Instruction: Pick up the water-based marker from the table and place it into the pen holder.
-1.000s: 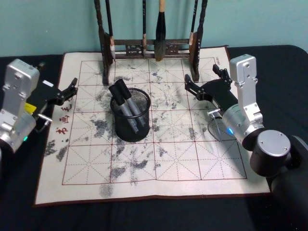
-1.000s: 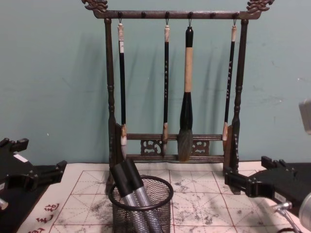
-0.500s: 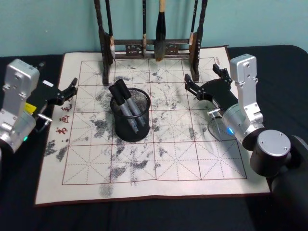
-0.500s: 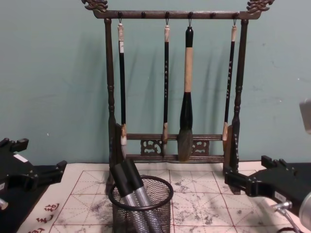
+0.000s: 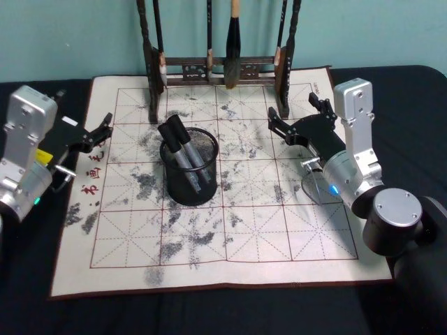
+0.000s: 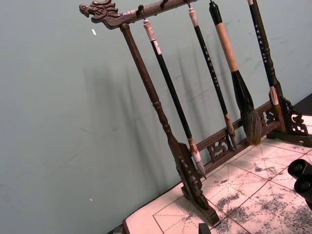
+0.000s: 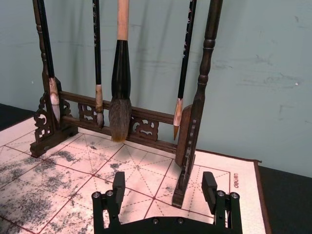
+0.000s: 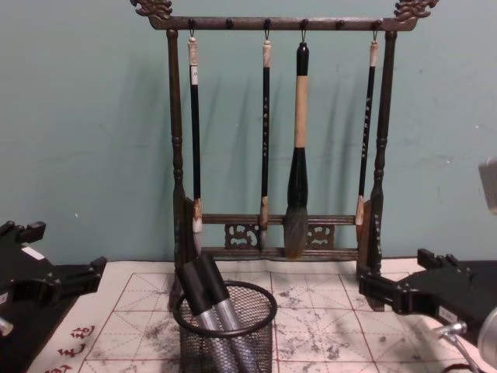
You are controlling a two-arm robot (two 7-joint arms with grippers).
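i see the two grey, black-capped water-based markers (image 5: 183,155) standing tilted inside the round black wire-mesh pen holder (image 5: 190,167) on the ink-stained gridded calligraphy mat (image 5: 209,230). my left claw (image 5: 105,126) hangs at the mat's left edge, jaws wide, empty. my right claw (image 5: 297,116) hovers near the dark wooden brush rack (image 8: 276,132), jaws wide, empty.

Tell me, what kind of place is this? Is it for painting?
Probably a calligraphy practice table set up for a robot. A wooden brush rack holds hanging ink brushes, a grid-lined practice mat is smudged with ink, and a black mesh pen holder holds markers. An end effector waits at each side of the mat.
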